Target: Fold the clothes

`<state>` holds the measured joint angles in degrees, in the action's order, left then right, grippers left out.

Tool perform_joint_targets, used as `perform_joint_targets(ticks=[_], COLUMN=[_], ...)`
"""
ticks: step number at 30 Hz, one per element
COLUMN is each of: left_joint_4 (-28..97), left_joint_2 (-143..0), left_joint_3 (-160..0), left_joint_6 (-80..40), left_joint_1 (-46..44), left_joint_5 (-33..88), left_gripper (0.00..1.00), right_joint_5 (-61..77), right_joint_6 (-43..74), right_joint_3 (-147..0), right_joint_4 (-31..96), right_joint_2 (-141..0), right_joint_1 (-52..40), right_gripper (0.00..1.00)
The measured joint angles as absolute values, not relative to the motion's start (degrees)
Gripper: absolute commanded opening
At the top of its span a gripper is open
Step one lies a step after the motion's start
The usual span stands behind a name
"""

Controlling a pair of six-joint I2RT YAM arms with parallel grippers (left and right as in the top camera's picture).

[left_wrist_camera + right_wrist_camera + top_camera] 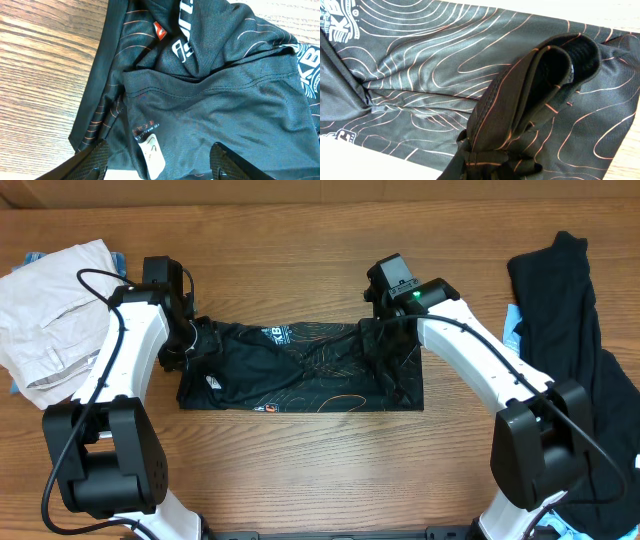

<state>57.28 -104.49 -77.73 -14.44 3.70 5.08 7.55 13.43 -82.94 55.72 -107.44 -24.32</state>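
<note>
Because the worktop (320, 480) gives it a flat bed, item one, the jersey (300, 370), lies across the middle as a long band, apparently already folded lengthwise, between your arms.

Right arm: extended over the band's right end, wrist bent down. Your right gripper (384, 320) is clamped on a bunched fold of cloth, likely to carry that end across.

Left arm: extended to the collar end, wrist pitched down. Your left gripper (160, 162) stands spread above the cloth, holding nothing, probably placed to take that end.

White neck label (152, 152): lies between those fingers.
</note>
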Motion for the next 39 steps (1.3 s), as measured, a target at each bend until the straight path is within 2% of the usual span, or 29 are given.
perform_joint_targets(ticks=[1, 5, 7, 8, 16, 25, 28, 39], left_joint_4=[57.3, 57.3, 57.3, 57.3, 57.3, 57.3, 57.3, 57.5], left_joint_2=[-104.5, -104.5, -104.5, -104.5, -104.5, -104.5, -104.5, -104.5], left_joint_3=[-77.7, -77.7, -77.7, -77.7, -77.7, -77.7, -77.7, -77.7], left_joint_6=[-14.4, -14.4, -14.4, -14.4, -14.4, -14.4, -14.4, -14.4], left_joint_1=[3.7, 3.7, 3.7, 3.7, 3.7, 3.7, 3.7, 3.7], left_joint_5=[5.1, 5.1, 5.1, 5.1, 5.1, 5.1, 5.1, 5.1], left_gripper=[0.68, 0.68, 0.68, 0.68, 0.68, 0.68, 0.68, 0.68], right_joint_5=[7.7, 9.8, 11.5, 12.5, 18.5, 6.3, 3.9, -0.4], right_joint_6=[13.4, 13.5, 13.1, 12.6, 7.2, 7.8, 8.8, 13.8], right_joint_3=[-82.9, -82.9, -82.9, -82.9, -82.9, -82.8, -81.0, -72.3], right_joint_4=[55.6, 55.3, 54.9, 54.8, 54.7, 59.4, 58.5, 53.3], right_joint_2=[-107.4, -107.4, -107.4, -107.4, -107.4, -107.4, -107.4, -107.5], right_joint_1=[-24.4, -24.8, -24.8, -24.8, -24.9, -24.8, -24.9, -24.8], right_gripper=[0.21, 0.28, 0.38, 0.40, 0.39, 0.35, 0.32, 0.31])
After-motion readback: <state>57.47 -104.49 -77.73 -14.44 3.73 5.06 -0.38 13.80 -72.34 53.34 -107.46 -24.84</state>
